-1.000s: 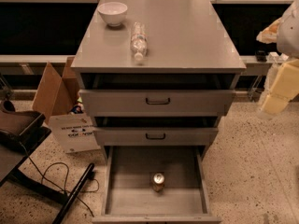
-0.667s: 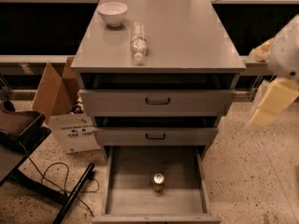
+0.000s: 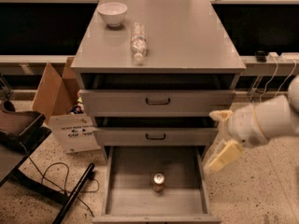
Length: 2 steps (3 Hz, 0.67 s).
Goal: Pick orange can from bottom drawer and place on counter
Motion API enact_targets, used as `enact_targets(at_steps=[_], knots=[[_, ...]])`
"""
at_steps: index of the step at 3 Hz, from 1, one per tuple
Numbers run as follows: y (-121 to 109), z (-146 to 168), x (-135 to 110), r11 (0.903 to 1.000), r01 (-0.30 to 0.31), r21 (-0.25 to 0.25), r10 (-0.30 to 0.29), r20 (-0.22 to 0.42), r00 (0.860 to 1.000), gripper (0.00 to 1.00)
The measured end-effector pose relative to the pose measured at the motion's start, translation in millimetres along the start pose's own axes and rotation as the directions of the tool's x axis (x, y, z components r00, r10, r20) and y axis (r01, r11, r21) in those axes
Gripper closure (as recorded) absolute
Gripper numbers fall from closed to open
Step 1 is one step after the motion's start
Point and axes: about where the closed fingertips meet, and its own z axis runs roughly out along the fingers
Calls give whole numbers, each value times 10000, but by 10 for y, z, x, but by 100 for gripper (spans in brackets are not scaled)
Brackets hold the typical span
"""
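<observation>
The orange can (image 3: 159, 181) stands upright on the grey floor of the open bottom drawer (image 3: 135, 202), near its middle, silver lid facing up. The counter (image 3: 187, 36) is the light-grey slab on top of the cabinet. My gripper (image 3: 219, 136) comes in from the right on a white arm, level with the lower drawer front and just right of the cabinet. Its cream fingers (image 3: 225, 155) are spread apart, one pointing left and one hanging down over the drawer's right wall. It holds nothing and is above and right of the can.
A white bowl (image 3: 112, 13) and a clear plastic bottle (image 3: 138, 42) lying on its side rest on the counter's left half. Two drawer fronts with black handles (image 3: 157, 101) sit above the open drawer. A cardboard box (image 3: 63, 106), cables and a black stand are on the floor at left.
My arm has swung down and to the left, from beside the counter's right edge to beside the lower drawer front. The can, bowl and bottle have not moved.
</observation>
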Motion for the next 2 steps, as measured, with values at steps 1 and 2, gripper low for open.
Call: enact_targets(at_steps=[1, 2], knots=[[-266, 522, 102, 9991, 19, 416, -111, 2219, 9750, 0], [-564, 958, 265, 9963, 402, 754, -647, 3595, 9309, 0]])
